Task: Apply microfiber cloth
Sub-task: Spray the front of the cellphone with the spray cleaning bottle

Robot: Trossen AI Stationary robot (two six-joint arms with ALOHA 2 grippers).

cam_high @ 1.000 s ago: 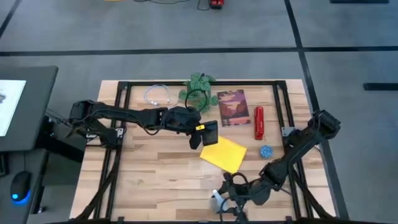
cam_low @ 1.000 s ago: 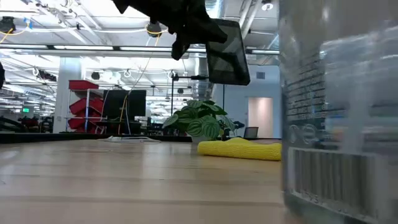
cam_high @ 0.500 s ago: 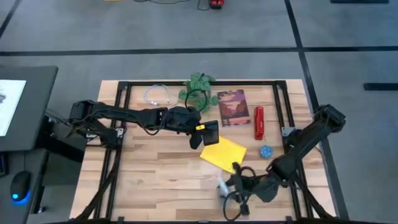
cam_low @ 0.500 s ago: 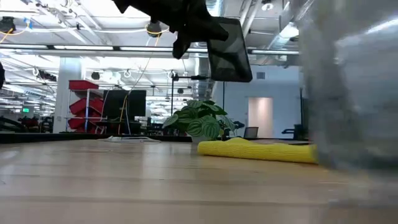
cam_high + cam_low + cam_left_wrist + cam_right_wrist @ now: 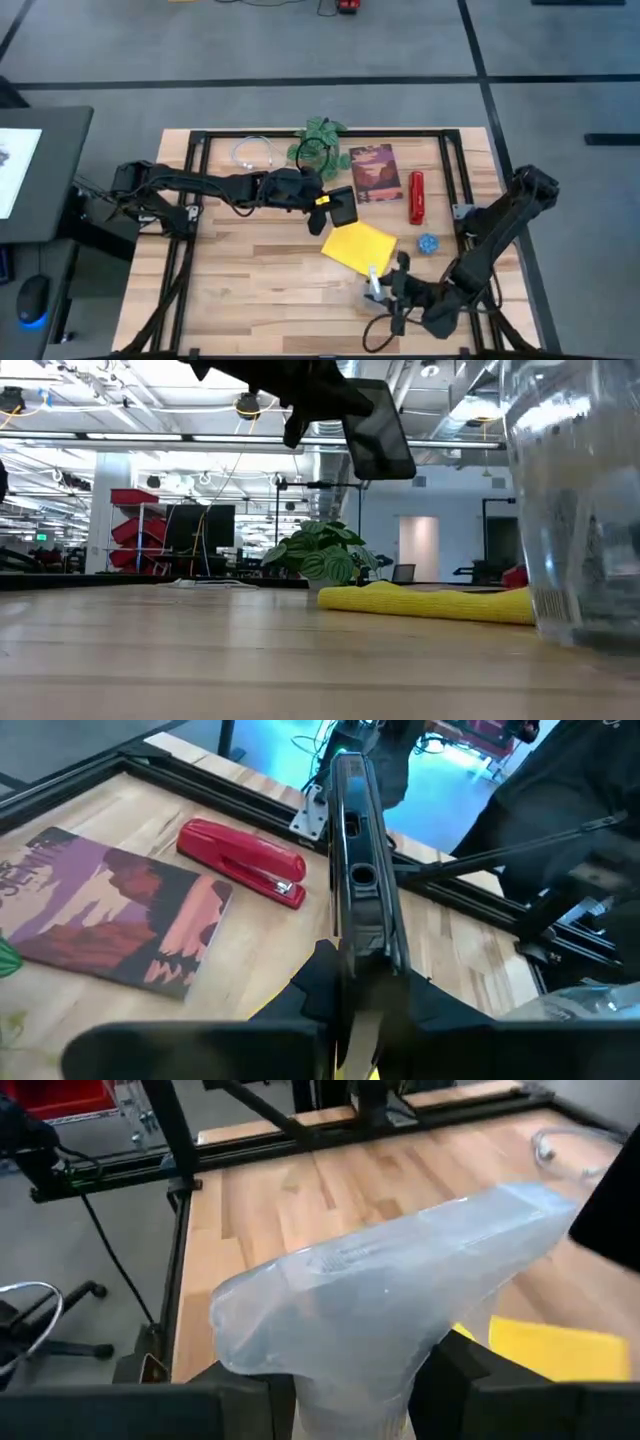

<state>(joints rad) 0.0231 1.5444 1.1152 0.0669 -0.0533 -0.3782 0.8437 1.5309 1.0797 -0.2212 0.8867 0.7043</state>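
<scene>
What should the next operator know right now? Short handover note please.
Left gripper: shut on the phone, held in the air over the table's middle, above the cloth's far edge.
Right gripper: shut on a clear bottle, near the front edge, just in front of the cloth.
Cloth: flat on the table, untouched by either gripper.
Done: phone and bottle are picked up.
Left: cloth not yet picked up or brought to the phone.
</scene>
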